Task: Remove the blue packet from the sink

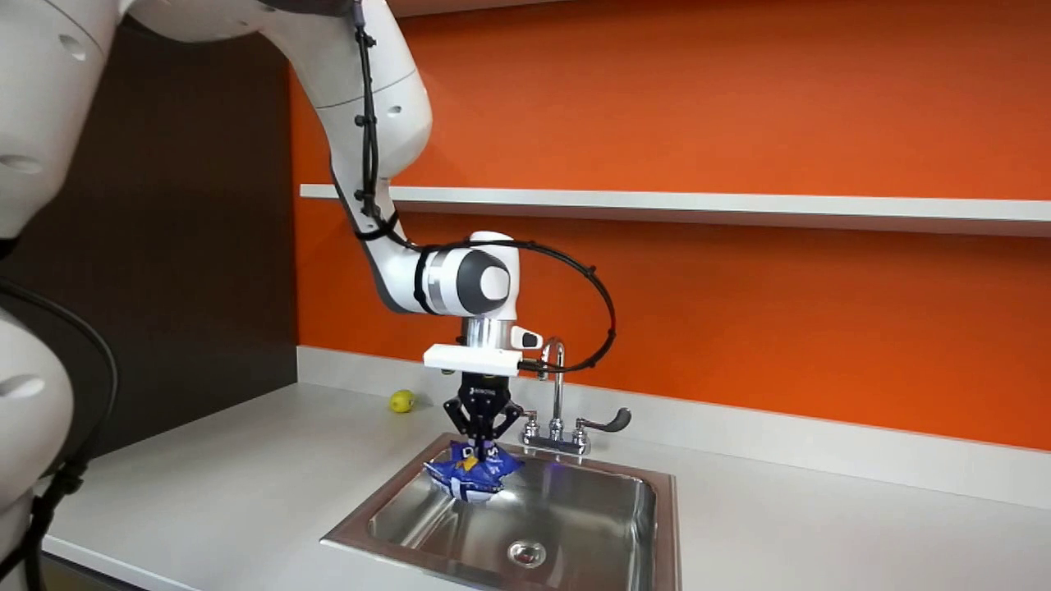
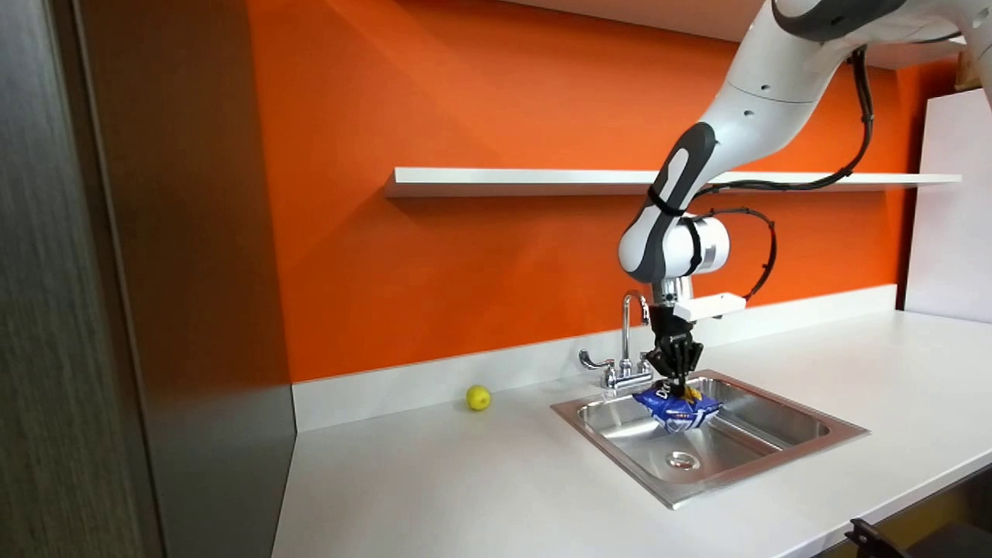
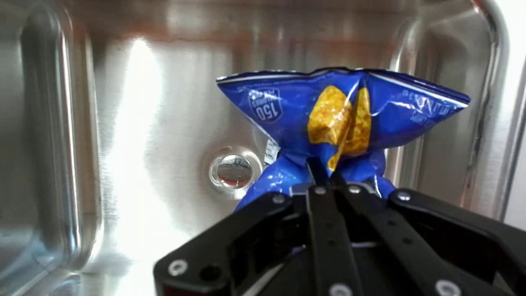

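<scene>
The blue packet (image 1: 456,476) is a shiny blue snack bag with yellow chips printed on it. It also shows in an exterior view (image 2: 680,417) and in the wrist view (image 3: 287,107). My gripper (image 1: 482,450) is shut on it, pinching its middle into folds; the closed fingers also show in the wrist view (image 3: 326,174). The packet hangs within the outline of the steel sink (image 1: 667,533) and looks raised off the sink floor. The gap below it is hard to judge. The gripper hides part of the packet in the wrist view.
A chrome faucet (image 1: 558,410) with lever handles stands behind the sink, close to my gripper. A yellow lemon-like fruit (image 2: 478,397) lies on the white counter (image 2: 434,480) by the wall. A white shelf (image 1: 698,199) runs along the orange wall. The drain (image 3: 234,171) shows beside the packet.
</scene>
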`<state>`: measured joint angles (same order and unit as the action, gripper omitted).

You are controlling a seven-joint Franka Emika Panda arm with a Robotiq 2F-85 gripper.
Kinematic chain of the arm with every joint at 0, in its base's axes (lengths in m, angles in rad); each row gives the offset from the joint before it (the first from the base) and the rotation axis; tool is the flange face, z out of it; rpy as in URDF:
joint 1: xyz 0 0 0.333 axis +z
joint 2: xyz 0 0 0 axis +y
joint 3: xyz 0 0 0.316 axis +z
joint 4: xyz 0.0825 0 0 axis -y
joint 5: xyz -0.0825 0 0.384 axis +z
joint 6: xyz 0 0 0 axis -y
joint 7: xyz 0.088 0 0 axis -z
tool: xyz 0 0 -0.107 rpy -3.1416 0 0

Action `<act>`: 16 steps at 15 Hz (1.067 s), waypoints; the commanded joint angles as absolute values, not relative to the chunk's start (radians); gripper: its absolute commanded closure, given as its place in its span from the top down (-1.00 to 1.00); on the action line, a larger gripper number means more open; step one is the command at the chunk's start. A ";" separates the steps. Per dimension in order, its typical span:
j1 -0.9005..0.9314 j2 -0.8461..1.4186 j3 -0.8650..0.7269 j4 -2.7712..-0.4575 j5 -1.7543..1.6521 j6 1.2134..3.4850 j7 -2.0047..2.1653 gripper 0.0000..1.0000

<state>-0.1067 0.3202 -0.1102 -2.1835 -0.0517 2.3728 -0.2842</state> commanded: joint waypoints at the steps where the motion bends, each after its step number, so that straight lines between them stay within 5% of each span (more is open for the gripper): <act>1: -0.092 0.193 -0.089 -2.256 -0.088 2.319 -0.267 -1.00; 16: 0.053 0.143 0.038 -2.255 -0.144 2.227 -0.275 -1.00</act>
<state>0.0410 0.1266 0.0133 -2.2692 -0.1151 2.2546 -0.2842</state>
